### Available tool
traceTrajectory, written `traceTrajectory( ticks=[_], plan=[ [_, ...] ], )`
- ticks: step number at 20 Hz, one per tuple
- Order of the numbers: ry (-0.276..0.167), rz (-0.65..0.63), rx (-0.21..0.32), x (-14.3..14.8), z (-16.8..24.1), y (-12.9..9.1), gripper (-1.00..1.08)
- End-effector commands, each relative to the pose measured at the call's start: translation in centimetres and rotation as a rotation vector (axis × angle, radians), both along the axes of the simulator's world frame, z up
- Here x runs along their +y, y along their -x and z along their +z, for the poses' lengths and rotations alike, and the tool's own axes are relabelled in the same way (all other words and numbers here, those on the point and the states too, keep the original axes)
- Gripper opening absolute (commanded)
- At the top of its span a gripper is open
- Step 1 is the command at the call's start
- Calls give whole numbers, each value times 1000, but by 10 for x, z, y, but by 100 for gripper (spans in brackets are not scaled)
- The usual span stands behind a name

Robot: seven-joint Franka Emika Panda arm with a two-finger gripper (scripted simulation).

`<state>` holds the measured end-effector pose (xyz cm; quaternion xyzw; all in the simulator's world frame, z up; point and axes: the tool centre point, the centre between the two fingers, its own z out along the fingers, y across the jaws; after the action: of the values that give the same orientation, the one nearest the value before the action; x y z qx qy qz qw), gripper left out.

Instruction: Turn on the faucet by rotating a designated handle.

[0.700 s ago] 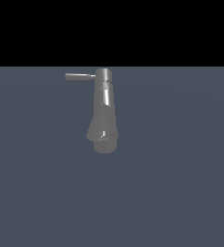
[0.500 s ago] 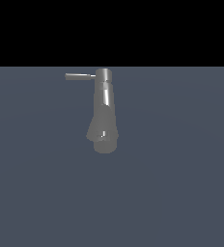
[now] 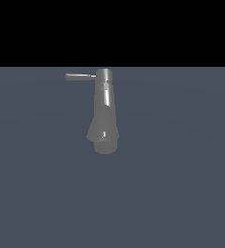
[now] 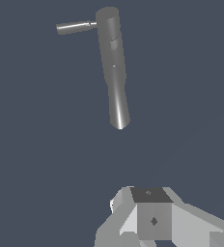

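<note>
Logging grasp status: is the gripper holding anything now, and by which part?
Nothing is held: the gripper sits apart from the faucet and its handle.

faucet (image 3: 104, 114): grey metal, smooth, glossy highlight streak
handle (image 3: 80, 76): same polished grey metal
gripper (image 4: 152, 219): matt white-grey, plastic-looking
floor (image 3: 182, 184): flat matt slate-blue

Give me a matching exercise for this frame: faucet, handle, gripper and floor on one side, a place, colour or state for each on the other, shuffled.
Things:
1. faucet
2. handle
3. gripper
4. floor

Descriptions:
A. thin rod pointing to the exterior view's left
B. flat blue-grey surface
C. white, in the wrist view only, apart from the faucet
D. tall grey metallic column with a bright streak

Pairs: 1-D, 2-A, 3-C, 4-B
</note>
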<state>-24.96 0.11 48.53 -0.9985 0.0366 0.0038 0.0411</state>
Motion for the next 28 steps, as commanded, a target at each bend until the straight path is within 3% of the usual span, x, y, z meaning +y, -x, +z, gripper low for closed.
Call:
traceTrajectory(
  ticks=[1, 10, 28],
  plan=[
    [8, -20, 4, 1, -1, -5, -100],
    [54, -150, 17, 5, -5, -37, -100],
    [159, -515, 24, 28, -37, -136, -100]
  ],
)
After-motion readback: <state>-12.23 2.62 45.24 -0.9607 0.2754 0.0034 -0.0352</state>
